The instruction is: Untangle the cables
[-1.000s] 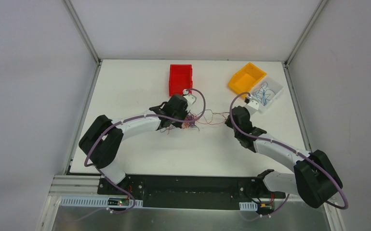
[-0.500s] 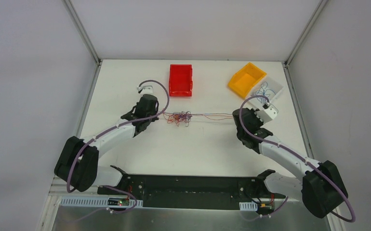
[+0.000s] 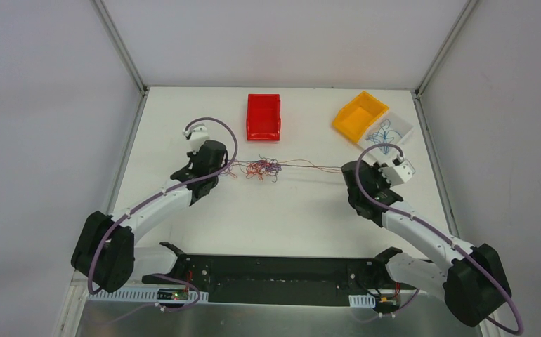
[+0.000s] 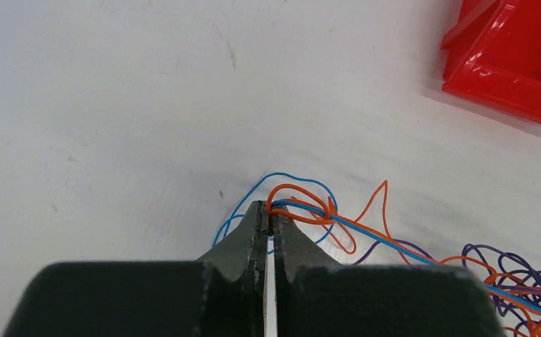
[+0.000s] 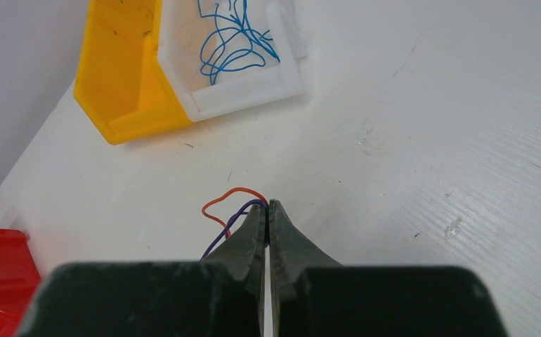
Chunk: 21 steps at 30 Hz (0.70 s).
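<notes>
The cables (image 3: 264,168) are thin red-orange, blue and dark purple wires, bunched in a small knot mid-table, with strands pulled out straight to both sides. My left gripper (image 3: 227,166) is at the knot's left end, shut on orange and blue strands (image 4: 303,208) that loop at its tips (image 4: 270,210). The rest of the tangle (image 4: 520,281) trails to the right. My right gripper (image 3: 343,170) is at the right end of the stretched strands. Its tips (image 5: 268,205) are shut on an orange and a purple strand (image 5: 234,219).
A red bin (image 3: 263,116) stands behind the tangle. At the back right, a yellow bin (image 3: 357,114) stands against a white bin (image 3: 407,130) holding loose blue wires (image 5: 232,42). The table's right edge runs close to the right arm.
Both arms have drawn apart, the left one leftward and the right one rightward. The bundle has stretched from a clump at the left gripper into a knot with taut strands running to the two grippers.
</notes>
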Each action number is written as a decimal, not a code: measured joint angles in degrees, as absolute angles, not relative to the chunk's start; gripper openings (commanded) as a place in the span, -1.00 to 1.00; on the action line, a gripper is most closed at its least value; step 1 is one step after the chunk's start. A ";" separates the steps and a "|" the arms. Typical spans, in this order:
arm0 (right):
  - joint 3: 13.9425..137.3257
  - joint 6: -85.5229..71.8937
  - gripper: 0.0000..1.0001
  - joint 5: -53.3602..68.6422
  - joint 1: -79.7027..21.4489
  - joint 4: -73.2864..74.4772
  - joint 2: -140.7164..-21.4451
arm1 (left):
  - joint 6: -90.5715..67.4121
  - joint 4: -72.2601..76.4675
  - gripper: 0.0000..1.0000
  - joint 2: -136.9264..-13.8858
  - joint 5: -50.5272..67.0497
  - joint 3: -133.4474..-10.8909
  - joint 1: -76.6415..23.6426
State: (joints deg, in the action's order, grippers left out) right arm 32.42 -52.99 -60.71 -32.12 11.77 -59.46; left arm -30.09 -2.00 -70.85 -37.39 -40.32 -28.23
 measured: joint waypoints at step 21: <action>26.74 -19.90 0.23 -8.91 -32.80 -19.86 -65.06 | -18.22 7.09 -1.00 -70.08 -13.87 -37.50 -28.03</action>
